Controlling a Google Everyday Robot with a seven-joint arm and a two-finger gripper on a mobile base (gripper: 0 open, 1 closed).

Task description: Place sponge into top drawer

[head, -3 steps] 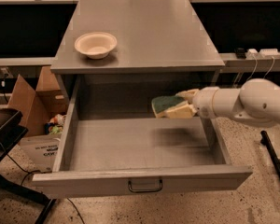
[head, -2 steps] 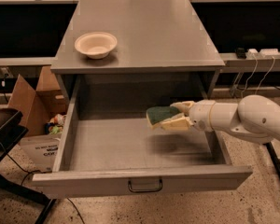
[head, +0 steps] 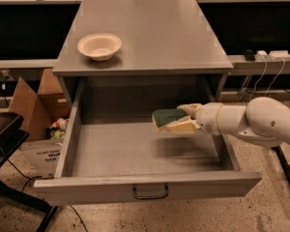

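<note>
The top drawer (head: pixel 145 185) is pulled fully out of the grey cabinet, with its flat front panel and dark bail handle (head: pixel 150 192) toward me. My gripper (head: pixel 176 121) reaches in from the right on a white arm and is opening to let go of the sponge (head: pixel 167 116), dark green top over yellow foam. The sponge is in the air over the right half of the drawer's inside, above the drawer floor, which shows a shadow beneath it.
A cream round bowl (head: pixel 99 46) sits on the cabinet top (head: pixel 154 33) at the left. A cardboard box (head: pixel 36 115) stands on the floor left of the drawer. A dark chair base (head: pixel 5 144) is at far left. Cables and a power strip (head: pixel 270 55) are at the right.
My gripper has carried the sponge leftward and a little lower, from near the drawer's right wall to deeper over the drawer's inside.
</note>
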